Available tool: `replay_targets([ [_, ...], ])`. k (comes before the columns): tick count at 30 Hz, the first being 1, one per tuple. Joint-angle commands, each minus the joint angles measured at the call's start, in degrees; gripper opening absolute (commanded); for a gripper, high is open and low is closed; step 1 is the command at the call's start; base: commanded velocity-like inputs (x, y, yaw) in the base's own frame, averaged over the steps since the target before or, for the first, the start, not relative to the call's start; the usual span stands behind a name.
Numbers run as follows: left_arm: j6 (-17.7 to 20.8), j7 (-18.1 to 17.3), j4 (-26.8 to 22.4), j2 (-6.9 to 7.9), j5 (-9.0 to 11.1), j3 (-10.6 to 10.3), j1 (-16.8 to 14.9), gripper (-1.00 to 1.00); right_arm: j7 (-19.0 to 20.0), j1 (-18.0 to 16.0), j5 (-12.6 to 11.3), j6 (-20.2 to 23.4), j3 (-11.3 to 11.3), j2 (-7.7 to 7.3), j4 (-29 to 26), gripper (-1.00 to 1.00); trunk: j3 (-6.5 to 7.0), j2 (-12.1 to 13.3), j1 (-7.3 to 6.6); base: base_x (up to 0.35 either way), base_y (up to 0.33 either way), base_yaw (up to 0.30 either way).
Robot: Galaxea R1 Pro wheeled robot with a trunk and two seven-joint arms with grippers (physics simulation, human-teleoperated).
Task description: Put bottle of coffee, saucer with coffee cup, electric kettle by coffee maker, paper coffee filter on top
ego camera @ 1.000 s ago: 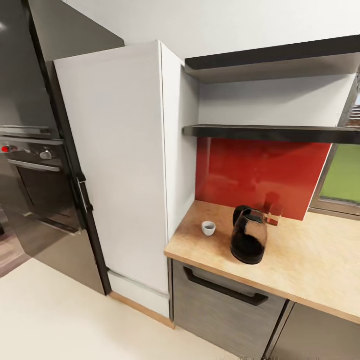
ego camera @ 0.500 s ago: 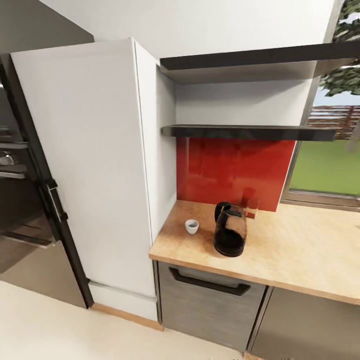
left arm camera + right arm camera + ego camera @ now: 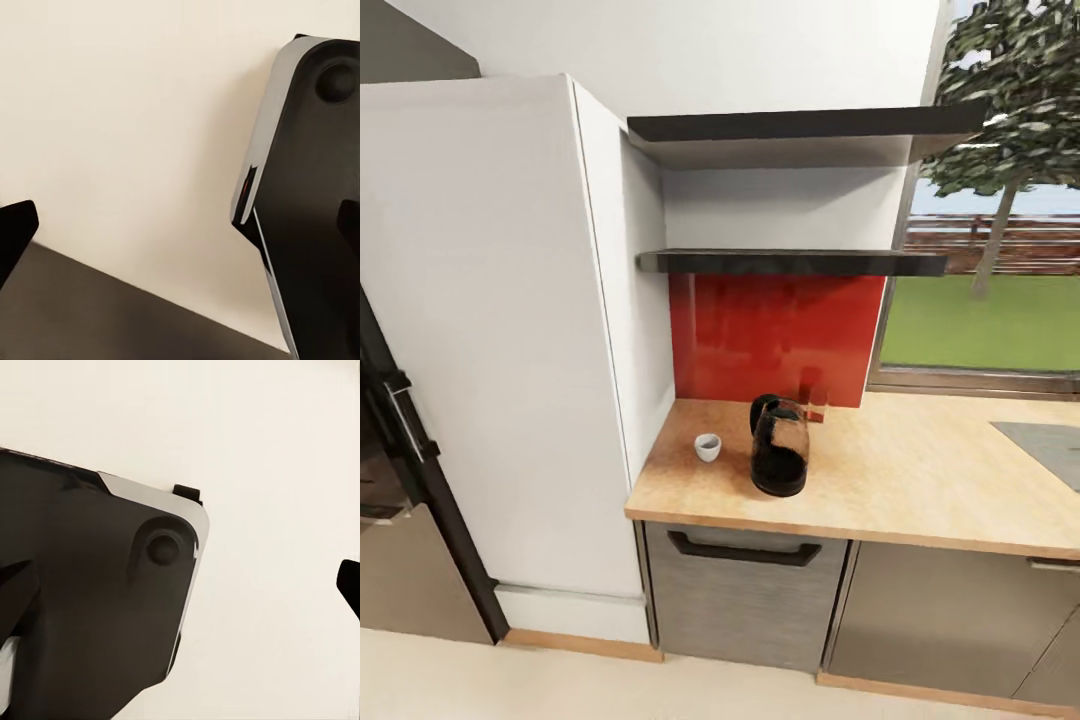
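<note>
The electric kettle (image 3: 780,460) stands on the kitchen countertop (image 3: 920,490) near its left end. The white coffee cup (image 3: 707,447) sits just left of it, directly on the worktop. Above them the kitchen shelf (image 3: 790,263) shows edge-on, so its top is hidden, and the bottle of coffee is out of view. The coffee maker, saucer and paper coffee filter are out of view too. My left gripper (image 3: 180,232) and right gripper (image 3: 180,585) each hang open over the cream floor, beside the robot's dark base.
A small reddish see-through object (image 3: 816,405) stands behind the kettle against the red backsplash (image 3: 775,335). A tall white cabinet (image 3: 490,340) borders the counter's left end. A higher matching shelf (image 3: 800,124), a window (image 3: 985,310) and a grey inset (image 3: 1045,445) lie to the right.
The whole head view has shifted left, so the camera has turned right: more window and counter show. Kettle and cup keep their places on the counter.
</note>
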Motion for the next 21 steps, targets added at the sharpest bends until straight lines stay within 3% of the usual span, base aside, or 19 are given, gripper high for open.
replay_targets([
  [1,-0.21,0.15,0.03,0.0,-0.6,0.39,0.02,1.0,0.21,-0.03,-0.6,-0.16,0.43,-0.01,0.07,1.0,0.0,-0.04,0.0,-0.194,0.22,-0.3],
  [16,-0.28,0.22,0.03,0.01,-0.6,0.4,0.02,1.0,0.27,-0.03,-0.65,-0.16,0.39,-0.01,-0.02,1.0,0.0,-0.04,0.0,-0.025,0.288,-0.3],
  [21,-0.28,0.22,0.03,0.01,-0.6,0.4,0.02,1.0,0.27,-0.03,-0.67,-0.16,0.39,-0.01,-0.02,1.0,0.0,-0.04,0.0,0.0,0.114,-0.3],
])
